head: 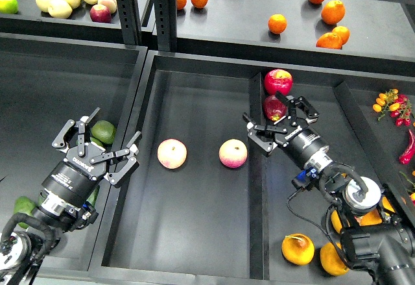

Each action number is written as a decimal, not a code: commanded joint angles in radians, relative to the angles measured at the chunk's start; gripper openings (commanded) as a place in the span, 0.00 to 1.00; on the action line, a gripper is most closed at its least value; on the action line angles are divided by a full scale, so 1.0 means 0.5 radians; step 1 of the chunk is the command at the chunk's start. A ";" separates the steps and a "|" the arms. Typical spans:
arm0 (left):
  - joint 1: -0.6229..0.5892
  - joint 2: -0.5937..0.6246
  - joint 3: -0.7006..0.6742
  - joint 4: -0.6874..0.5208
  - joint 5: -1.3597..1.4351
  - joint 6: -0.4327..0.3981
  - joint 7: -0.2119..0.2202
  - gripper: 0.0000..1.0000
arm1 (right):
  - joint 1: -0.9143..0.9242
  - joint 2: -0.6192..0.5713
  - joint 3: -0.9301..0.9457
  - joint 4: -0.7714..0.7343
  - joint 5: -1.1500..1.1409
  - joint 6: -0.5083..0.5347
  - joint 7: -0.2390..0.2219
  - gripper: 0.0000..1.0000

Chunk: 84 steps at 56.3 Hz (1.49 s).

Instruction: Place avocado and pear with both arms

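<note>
L jaws [97, 143] wide open, empty, above a green avocado [104, 131] in the left bin. R jaws [280, 124] open, empty, w/ red apples just beyond the fingers. Pear [298, 248] low in the right bin, w/ oranges. Avocado smooth, slippery: I'd grab mid-body. Pear probably bruises: light squeeze.

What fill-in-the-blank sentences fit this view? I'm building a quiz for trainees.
1. The middle bin holds ___ pink-and-cream fruits, one beside the other.
2. The left gripper has its fingers ___ above the bin with a green fruit.
3. The two apples just beyond the right gripper are ___ in colour.
4. The pear lies in the bin on the robot's ___ side.

Missing words: two; open; red; right.
</note>
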 commanded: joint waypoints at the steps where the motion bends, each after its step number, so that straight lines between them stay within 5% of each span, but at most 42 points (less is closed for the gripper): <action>1: -0.074 0.000 -0.087 0.005 0.017 0.000 0.000 0.99 | 0.001 0.001 -0.018 0.025 -0.002 -0.037 -0.001 1.00; 24: -0.516 0.000 -0.081 0.002 0.259 0.235 0.000 0.99 | 0.086 0.001 -0.159 0.331 0.020 -0.169 -0.001 1.00; 37: -0.605 0.000 -0.115 -0.026 0.327 0.253 0.000 0.99 | 0.221 0.001 0.286 0.359 0.011 -0.350 -0.001 1.00; 44: -0.568 0.000 -0.106 -0.022 0.351 0.247 0.000 0.99 | 0.209 0.001 0.360 0.338 0.014 -0.338 0.096 1.00; 60: -0.292 0.000 -0.084 -0.022 0.391 0.229 -0.180 0.99 | 0.022 0.001 0.069 0.215 0.017 0.033 0.587 1.00; 70: -0.151 0.000 -0.081 -0.032 0.388 0.223 -0.208 0.99 | -0.192 0.001 -0.214 0.150 0.023 0.331 0.642 1.00; 84: -0.001 0.000 -0.072 -0.038 0.388 0.223 -0.214 0.99 | -0.395 0.001 -0.352 0.184 0.188 0.392 0.658 1.00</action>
